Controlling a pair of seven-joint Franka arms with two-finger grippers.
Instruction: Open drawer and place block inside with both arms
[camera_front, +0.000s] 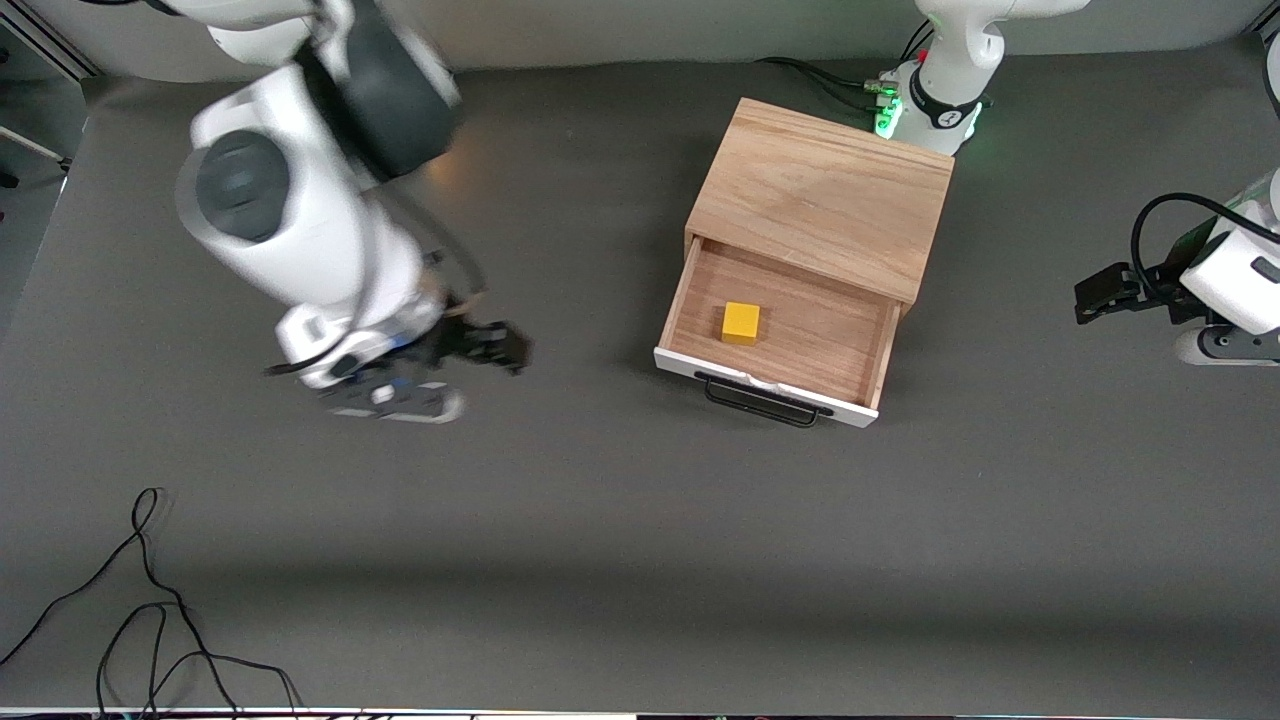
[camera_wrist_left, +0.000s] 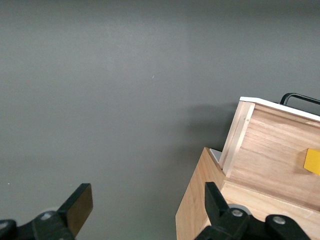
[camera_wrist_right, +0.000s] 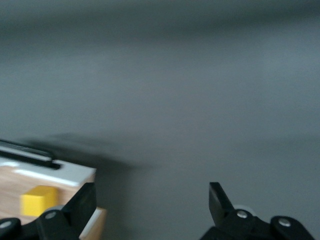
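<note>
The block (camera_front: 741, 322) sits inside the drawer (camera_front: 800, 345), flat on the wooden floor, nearer the right arm's end of it, and touching none of the walls. The drawer is pulled well out of the cabinet (camera_front: 825, 195), its white front panel and black bar handle (camera_front: 762, 404) facing the front camera. The right hand (camera_front: 500, 345) is out over bare counter (camera_front: 640, 540) toward the right arm's end, well apart from the drawer, fingers (camera_wrist_right: 80, 205) spread wide with nothing between them. The left hand (camera_front: 1090, 300) waits over the counter at the left arm's end, well apart from the cabinet, its fingers (camera_wrist_left: 80, 205) also spread wide and holding nothing. Loose black cables (camera_front: 150, 620) lie on the counter near the front camera.
</note>
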